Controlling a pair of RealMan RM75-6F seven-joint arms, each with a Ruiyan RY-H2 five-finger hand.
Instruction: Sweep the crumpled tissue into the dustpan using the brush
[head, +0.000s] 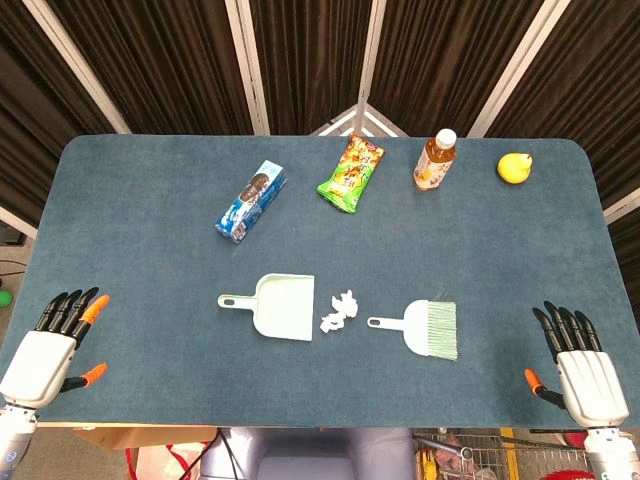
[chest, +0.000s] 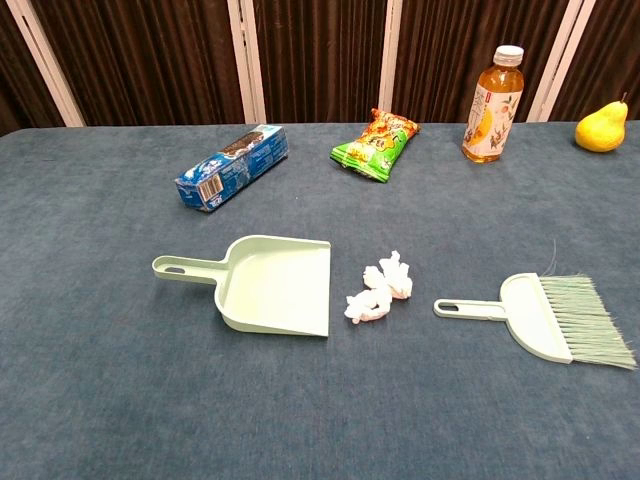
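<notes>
Crumpled tissue (head: 340, 311) laid mid-table toward near edge, between dustpan (head: 283, 306) mouth and brush (head: 430, 328), ready for sweep. Left hand (head: 50, 345), right hand (head: 583, 372) parked at near corners, fingers apart, nothing held.

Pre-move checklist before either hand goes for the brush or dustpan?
1. Right hand free, fingers apart: ok.
2. Left hand free: ok.
3. Brush unobstructed, handle pointing toward the tissue: ok.
4. Crumpled tissue between brush and dustpan: ok.
5. Dustpan mouth faces the tissue: ok.
6. Bottle, snack bag, box, pear away from the sweep path: ok.
</notes>
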